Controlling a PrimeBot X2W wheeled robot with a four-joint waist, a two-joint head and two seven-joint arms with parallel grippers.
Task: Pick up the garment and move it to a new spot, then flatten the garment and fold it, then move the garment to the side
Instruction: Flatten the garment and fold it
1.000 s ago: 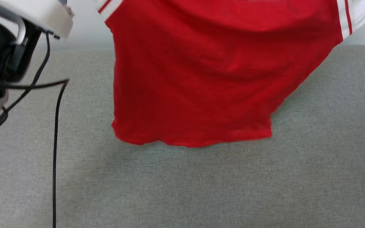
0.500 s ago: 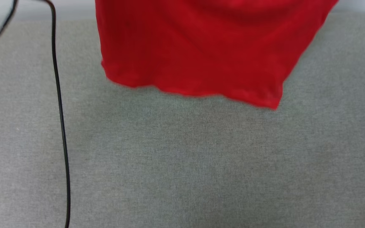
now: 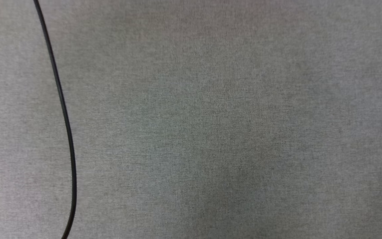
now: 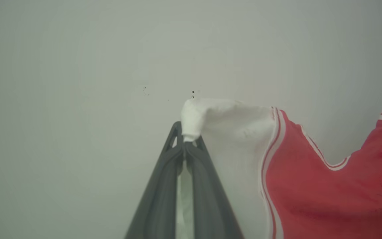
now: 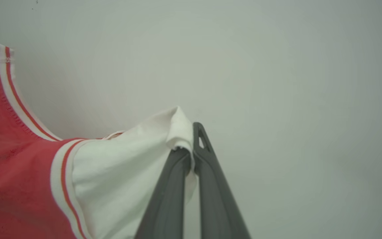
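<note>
Pinching a white sleeve apiece, the left gripper and the right gripper are clamping the shirt at its shoulders; it is hanging spread between them, held high against a pale backdrop, probably so that it will come down flat on the grey cloth surface; a black cable is crossing that surface's left side.

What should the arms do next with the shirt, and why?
Probably lower both arms to spread the shirt on the grey surface: the left gripper and right gripper are each shut on a white sleeve, the shirt stretched between them.
</note>
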